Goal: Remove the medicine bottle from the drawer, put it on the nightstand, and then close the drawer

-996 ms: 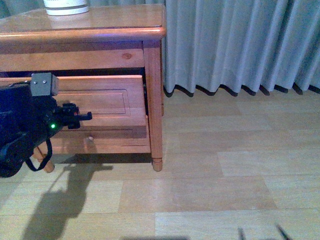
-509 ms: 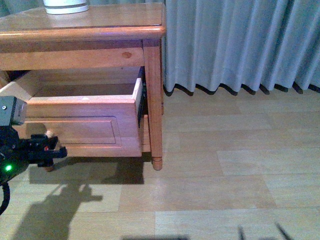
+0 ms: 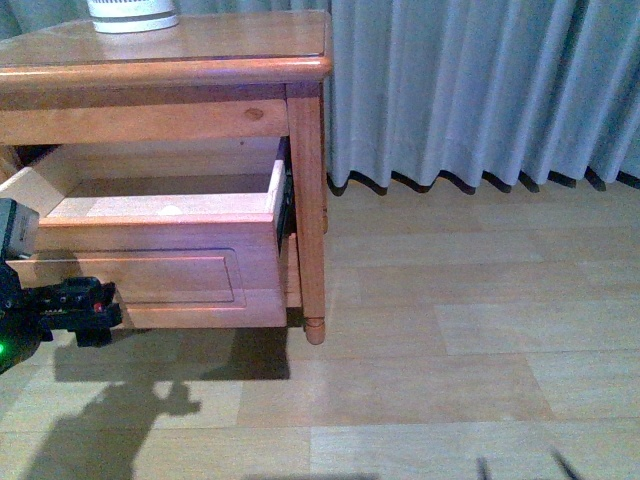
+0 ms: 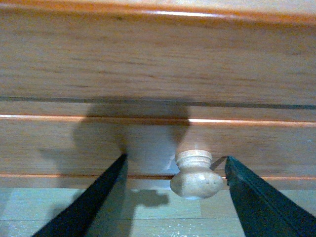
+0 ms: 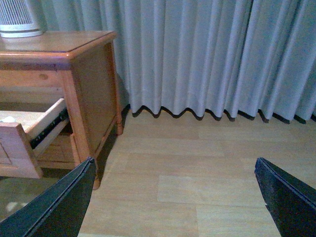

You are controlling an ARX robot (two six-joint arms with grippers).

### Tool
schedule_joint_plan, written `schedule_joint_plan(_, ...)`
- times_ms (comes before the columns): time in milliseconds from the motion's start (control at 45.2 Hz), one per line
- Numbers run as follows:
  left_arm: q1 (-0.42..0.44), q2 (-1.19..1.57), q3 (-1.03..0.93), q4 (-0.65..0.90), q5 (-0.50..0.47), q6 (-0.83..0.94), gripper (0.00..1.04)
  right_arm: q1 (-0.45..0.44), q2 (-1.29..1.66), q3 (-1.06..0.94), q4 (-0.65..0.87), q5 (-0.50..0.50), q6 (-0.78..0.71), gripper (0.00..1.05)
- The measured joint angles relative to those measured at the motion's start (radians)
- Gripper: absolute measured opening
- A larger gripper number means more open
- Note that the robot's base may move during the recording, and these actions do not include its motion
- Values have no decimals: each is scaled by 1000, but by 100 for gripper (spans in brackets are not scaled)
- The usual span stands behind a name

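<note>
The nightstand (image 3: 200,62) stands at the left. Its upper drawer (image 3: 150,275) is pulled well out and its pale inside shows. A small white spot (image 3: 170,210) just shows over the drawer's front edge, perhaps the medicine bottle's cap; the rest is hidden. It also shows in the right wrist view (image 5: 6,119). My left gripper (image 3: 100,300) is open at the drawer front. In the left wrist view the round knob (image 4: 196,177) sits between its spread fingers (image 4: 101,197), nearer the right one. My right gripper (image 5: 174,163) is open and empty above the floor, to the right of the nightstand.
A tall white ribbed cylinder (image 3: 132,12) stands on the nightstand's top at the back left. Grey curtains (image 3: 480,90) hang behind, down to the pale wood floor (image 3: 450,360). The nightstand's front right leg (image 3: 312,250) stands beside the open drawer.
The drawer has slid out toward me, from nearly shut to well open. My left gripper has moved back and down with the knob. The right arm has not moved.
</note>
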Motion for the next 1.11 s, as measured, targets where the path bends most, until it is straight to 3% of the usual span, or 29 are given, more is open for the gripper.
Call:
schedule_joint_plan(243,2,-48,-17,-16,12,5,100,0,0,0,0,0,0,98)
schedule_joint_plan(487,12,-313,-127,-91,47,-15,98,0,0,0,0,0,0,98)
schedule_joint_plan(930,95,-994,-348,-539,258,3,98,0,0,0,0,0,0,98)
schedule_joint_plan(1107,66,-1432,-469,-818,201,-58,98,0,0,0,0,0,0,98)
